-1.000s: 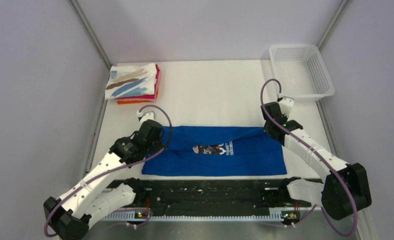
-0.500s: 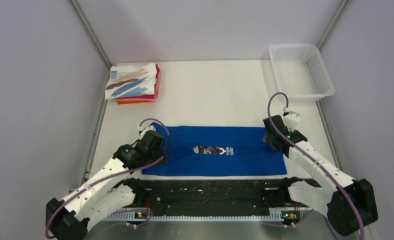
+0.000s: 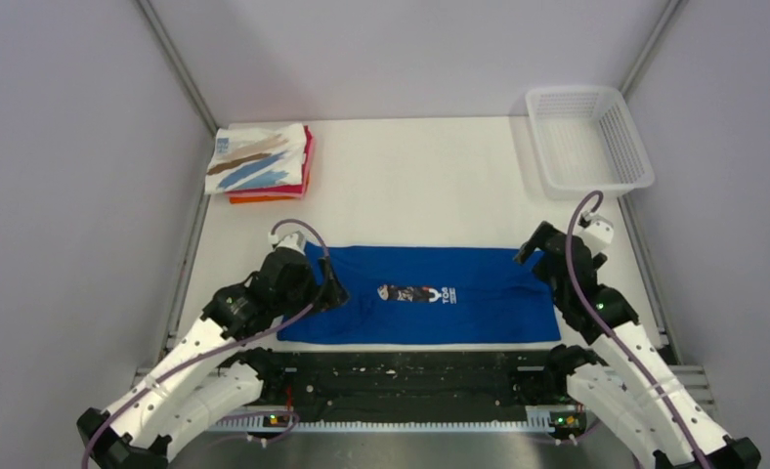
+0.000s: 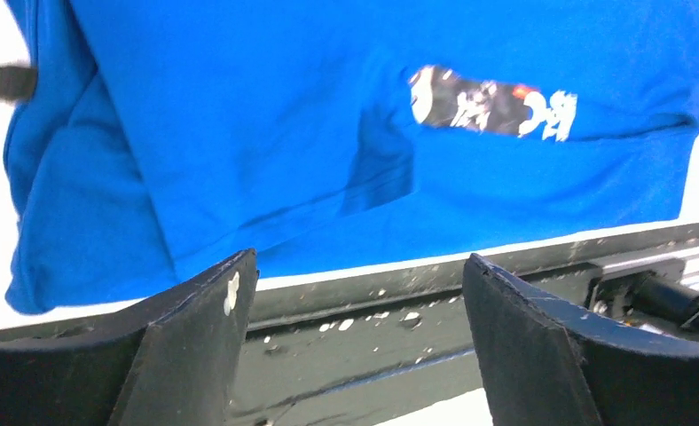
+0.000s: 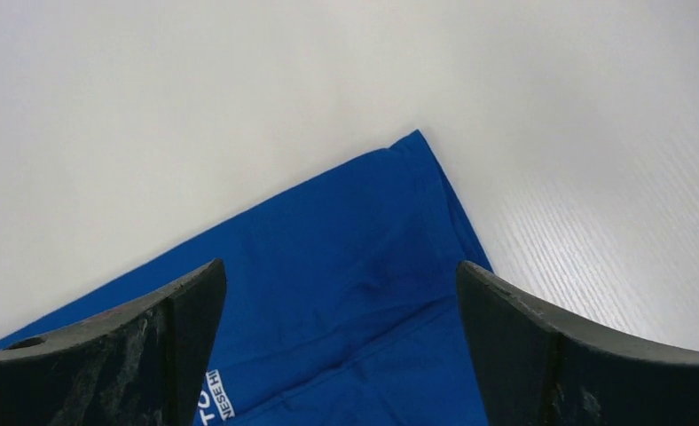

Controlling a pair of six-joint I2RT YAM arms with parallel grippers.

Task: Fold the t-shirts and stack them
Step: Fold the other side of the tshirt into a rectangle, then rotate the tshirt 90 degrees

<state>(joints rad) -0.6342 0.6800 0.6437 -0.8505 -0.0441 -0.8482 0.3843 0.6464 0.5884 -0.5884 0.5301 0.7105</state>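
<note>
The royal blue t-shirt (image 3: 430, 298) lies folded into a long flat band near the table's front edge, its print (image 3: 415, 292) facing up. My left gripper (image 3: 330, 288) hovers open over the band's left end, nothing between its fingers (image 4: 200, 324). In the left wrist view the blue t-shirt (image 4: 266, 124) fills the upper part of the frame. My right gripper (image 3: 534, 256) stands open above the right end, where the blue cloth (image 5: 355, 266) shows its far corner between the fingers (image 5: 523, 337). A stack of folded t-shirts (image 3: 261, 164) sits at the back left, the white streaked one on top, red and orange edges below.
A white mesh basket (image 3: 588, 139) stands at the back right corner. A black rail (image 3: 410, 376) runs along the front edge between the arm bases, also seen in the left wrist view as the dark rail (image 4: 399, 328). Grey walls enclose the table on three sides.
Both grippers went from shut to open and let go of the blue t-shirt's ends. The right gripper rose a little; the left shifted slightly right. The shirt stays flat.
</note>
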